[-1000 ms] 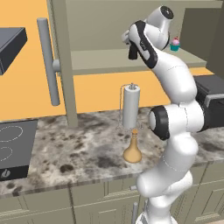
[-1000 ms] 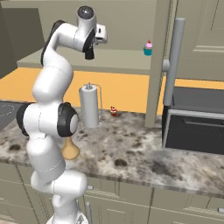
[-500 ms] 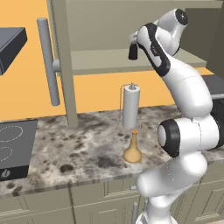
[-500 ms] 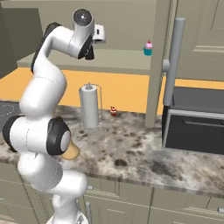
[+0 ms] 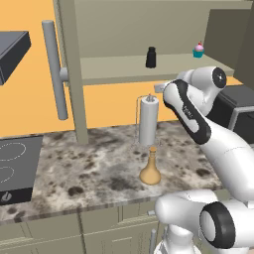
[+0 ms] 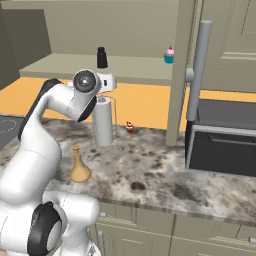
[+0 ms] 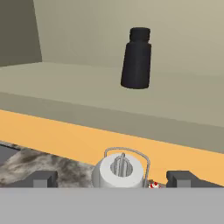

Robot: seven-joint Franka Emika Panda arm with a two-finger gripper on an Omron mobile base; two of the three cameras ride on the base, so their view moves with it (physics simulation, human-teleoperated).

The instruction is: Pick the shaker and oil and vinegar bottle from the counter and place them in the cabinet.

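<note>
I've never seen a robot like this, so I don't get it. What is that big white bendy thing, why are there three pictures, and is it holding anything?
The white bendy thing is a robot arm in a pretend, computer-drawn kitchen. Two pictures come from cameras behind the arm, one on its left and one on its right, so you see the same kitchen from two sides. The third comes from a camera on its hand, with the two dark fingertips at the bottom.

The hand is open and holds nothing. The little black shaker stands on the shelf of the cabinet, next to a tiny cupcake.

On the speckled counter stands a tan bottle with a long neck and a white paper-towel roll behind it. That bottle goes into the cabinet too.
</note>
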